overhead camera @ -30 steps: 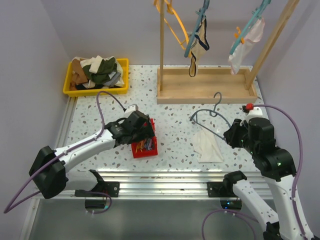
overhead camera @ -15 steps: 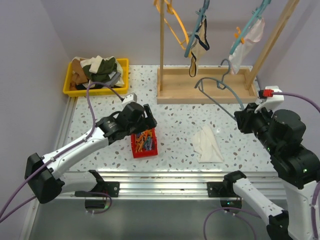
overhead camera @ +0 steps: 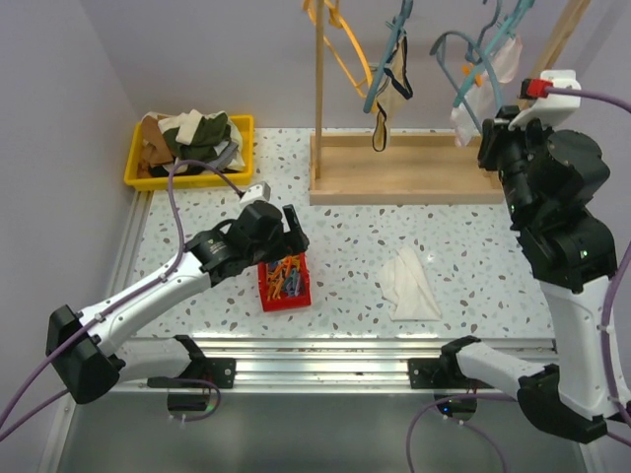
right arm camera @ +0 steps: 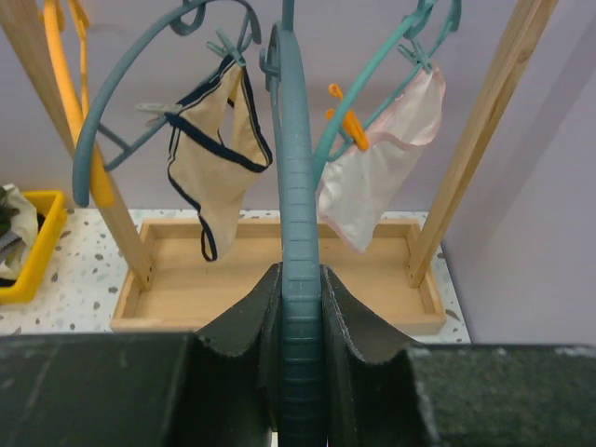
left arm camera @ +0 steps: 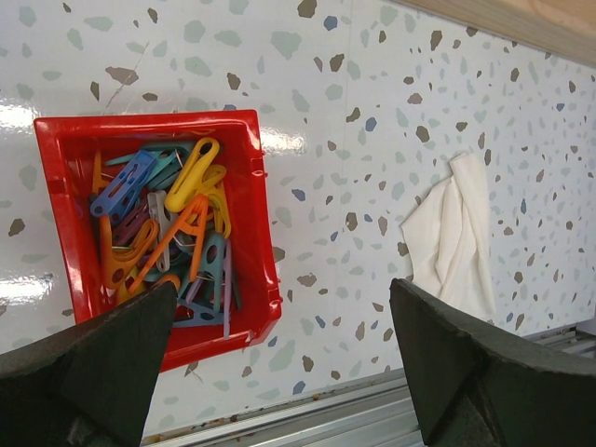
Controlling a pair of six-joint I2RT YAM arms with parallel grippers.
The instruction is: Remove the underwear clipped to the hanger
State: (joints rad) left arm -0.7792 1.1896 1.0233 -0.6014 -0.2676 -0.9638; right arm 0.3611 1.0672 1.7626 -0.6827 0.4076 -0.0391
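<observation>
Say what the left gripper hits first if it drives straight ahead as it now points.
Probably the table beside the red bin. The left gripper, open, straddles the bin's side wall, so a finger might catch the rim first; depth is hard to judge.

Pale lilac walls [overhead camera: 197,59] left, back and right, plain. White tabletop [overhead camera: 345,246] with grey, brown and blue speckles, glossy; patches of light glare [left arm camera: 19,116] in left wrist view. Aluminium rails [overhead camera: 325,345] along near edge. Light wooden rack [overhead camera: 404,182] at back of tabletop
</observation>
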